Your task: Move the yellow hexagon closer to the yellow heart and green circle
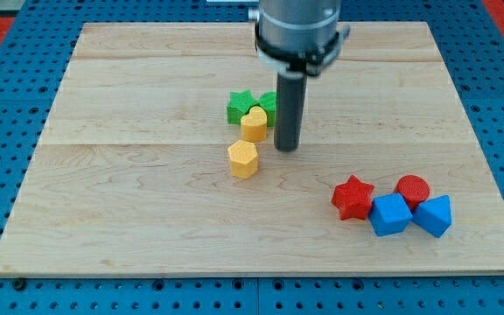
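**A:** Take us across the board, left side first.

**B:** Starting left of centre: a green star (239,106) sits at the back, with the yellow heart (254,124) touching it at about its 5 o'clock. Tucked behind the heart and my rod is another green block (269,104), shape hard to make out from here.

**A:** And the yellow hexagon?

**B:** The yellow hexagon (244,159) lies at the heart's 6 o'clock, close below it, a thin gap between them.

**A:** Where's your tool?

**B:** My tip (287,146) is down on the wooden board (103,175), at the heart's 4 o'clock and the hexagon's 2 o'clock, touching neither. It's a bare rod, nothing to open or close, holding nothing.

**A:** Further right?

**B:** A separate cluster at my tip's 4 o'clock, well apart: red star (352,197), blue cube (390,214), red circle (412,188), blue triangle (434,215).
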Robot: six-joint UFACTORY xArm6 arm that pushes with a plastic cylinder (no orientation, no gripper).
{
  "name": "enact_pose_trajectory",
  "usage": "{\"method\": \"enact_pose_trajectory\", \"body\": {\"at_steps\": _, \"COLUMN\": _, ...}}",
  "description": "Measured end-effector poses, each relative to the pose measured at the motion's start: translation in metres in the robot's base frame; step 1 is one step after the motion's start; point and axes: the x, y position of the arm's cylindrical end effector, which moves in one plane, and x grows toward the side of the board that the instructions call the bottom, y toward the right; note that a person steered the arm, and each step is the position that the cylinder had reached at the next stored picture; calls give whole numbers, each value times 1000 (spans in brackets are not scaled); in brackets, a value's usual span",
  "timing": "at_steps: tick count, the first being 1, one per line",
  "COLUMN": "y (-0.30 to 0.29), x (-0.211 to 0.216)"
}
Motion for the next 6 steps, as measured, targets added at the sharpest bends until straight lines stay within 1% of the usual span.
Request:
{"method": "enact_pose_trajectory", "body": {"at_steps": 1, "y": 0, "x": 54}}
{"method": "enact_pose_trajectory", "body": {"at_steps": 2, "y": -82, "x": 33}}
{"method": "enact_pose_trajectory", "body": {"at_steps": 3, "y": -75, "x": -20}}
{"method": "enact_pose_trajectory", "body": {"at_steps": 4, "y": -60, "x": -17}}
{"method": "enact_pose_trajectory", "body": {"at_steps": 5, "y": -31, "x": 0}}
{"method": "enact_pose_trajectory", "body": {"at_steps": 6, "y": -28, "x": -13}}
